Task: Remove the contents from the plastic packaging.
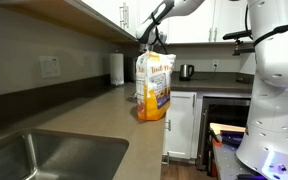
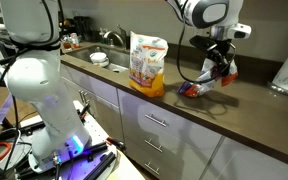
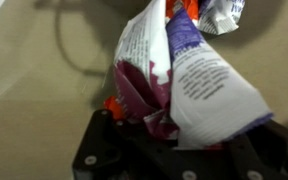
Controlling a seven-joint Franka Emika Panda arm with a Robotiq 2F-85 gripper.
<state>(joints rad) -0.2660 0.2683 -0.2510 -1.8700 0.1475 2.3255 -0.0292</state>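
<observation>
The plastic packaging point(image 2: 147, 62), a tall crinkly white and yellow-orange bag with a dark purple patch low down, stands upright on the brown counter point(image 2: 249, 125); it also shows in an exterior view point(image 1: 154, 85). My gripper point(image 2: 221, 66) is well to the side of the bag and low over the counter. It is shut on a small crinkly packet point(image 2: 198, 89), white, purple and red with printed text, whose lower end hangs above the counter. In the wrist view the packet point(image 3: 204, 90) fills the space between the jaws point(image 3: 179, 130). In an exterior view the gripper point(image 1: 154, 38) is mostly hidden behind the bag.
A sink point(image 1: 34, 155) lies at one end of the counter, and dishes sit near it point(image 2: 102, 60). A white paper roll point(image 1: 116, 68) and a kettle point(image 1: 186, 71) stand by the back wall. Wall cabinets hang overhead point(image 1: 94, 15). The robot's white base point(image 2: 34, 80) stands in front.
</observation>
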